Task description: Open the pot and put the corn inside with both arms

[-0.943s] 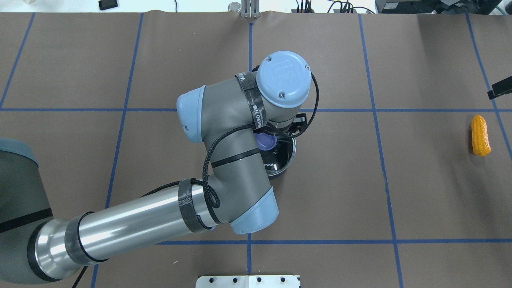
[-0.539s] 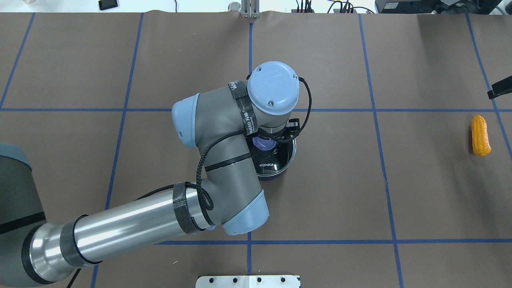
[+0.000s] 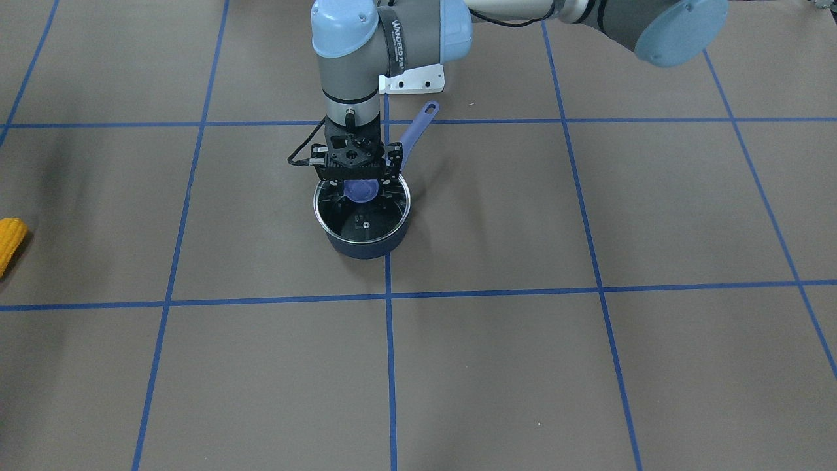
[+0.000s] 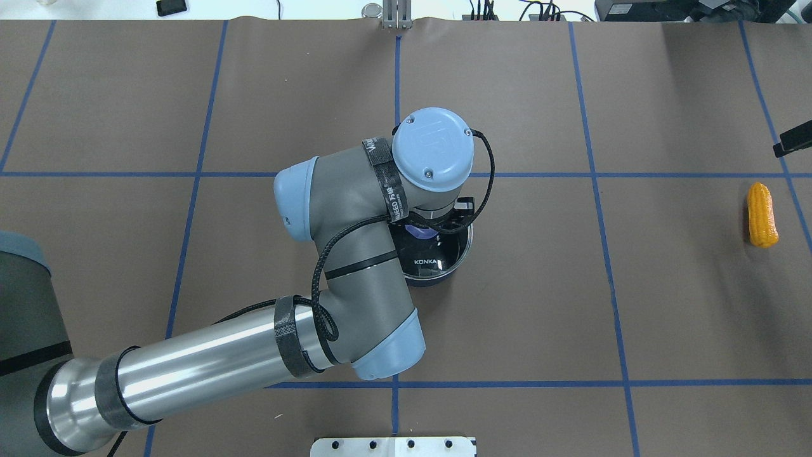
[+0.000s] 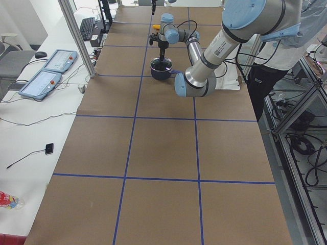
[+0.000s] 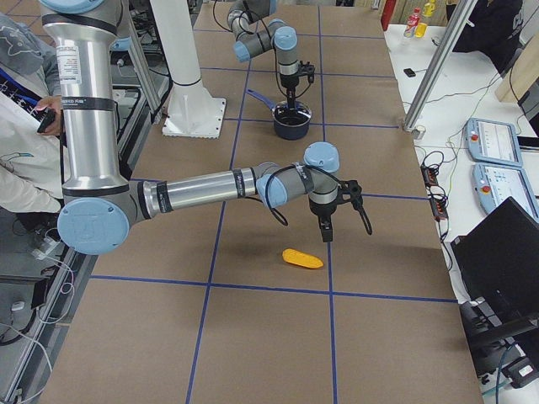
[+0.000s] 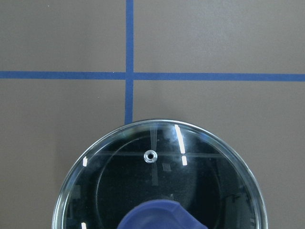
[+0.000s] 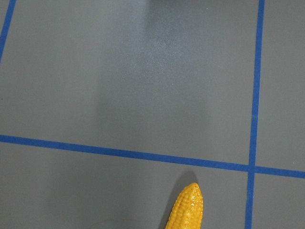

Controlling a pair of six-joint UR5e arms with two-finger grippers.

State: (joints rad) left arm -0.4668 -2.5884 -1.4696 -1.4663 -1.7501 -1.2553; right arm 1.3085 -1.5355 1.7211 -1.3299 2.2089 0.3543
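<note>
My left gripper (image 3: 358,182) has its jaws spread around the lid (image 7: 157,176) knob on the pot (image 3: 366,243). Corn (image 4: 762,214) lies on the table (image 4: 571,304), 3 o'clock of the pot; the right gripper's (image 6: 325,231) jaws I cannot tell.

grey tubular arm (image 4: 361,254), light-blue caps (image 4: 433,148), black cable (image 4: 317,266).

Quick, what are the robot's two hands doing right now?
Left gripper: jaws open, either side of the lid knob.
Right gripper: cannot be told; it hangs near the corn.
</note>
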